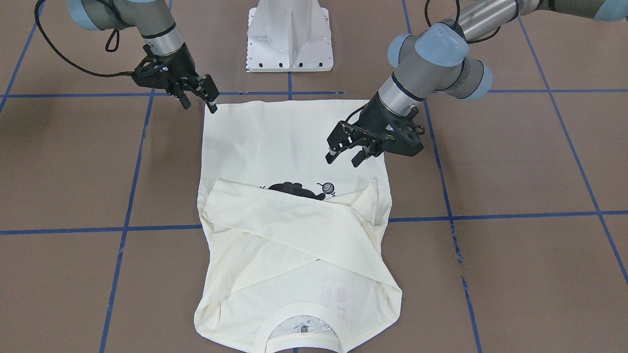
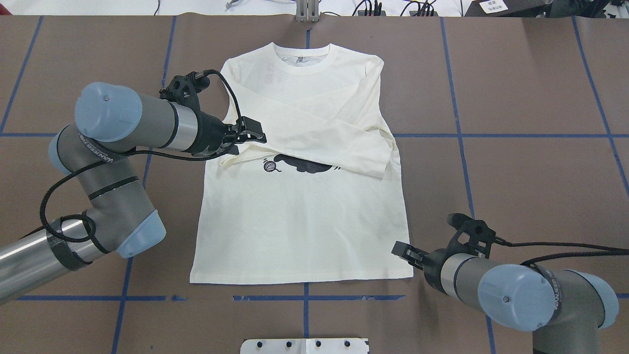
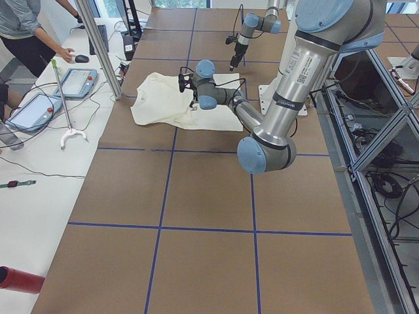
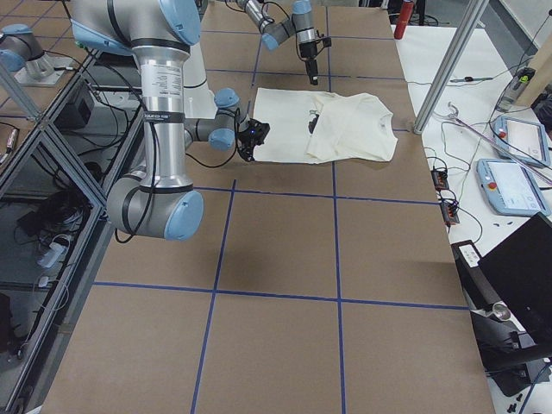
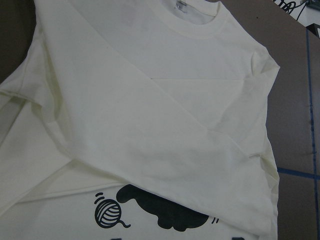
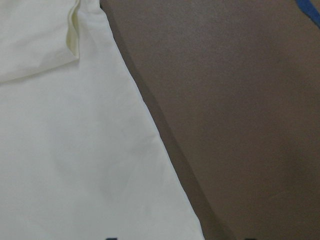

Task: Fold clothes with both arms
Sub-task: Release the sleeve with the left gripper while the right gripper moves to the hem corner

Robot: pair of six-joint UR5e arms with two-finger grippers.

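Shirt: the cream shirt (image 2: 300, 221) lay flat in the middle of the desk (image 2: 516, 187); in the overhead view its neck was at 12 o'clock and its hem at 6.
Sleeves: both sleeves (image 2: 314, 132) were folded across the chest, partly covering the black cat print (image 2: 304, 166).
Left fingers: the left fingers (image 2: 253, 132) were apart and empty, over the shirt's 9 o'clock edge beside a cuff.
Right fingers: the right fingers (image 2: 405, 251) were apart, holding nothing, at the hem corner at 5 o'clock.
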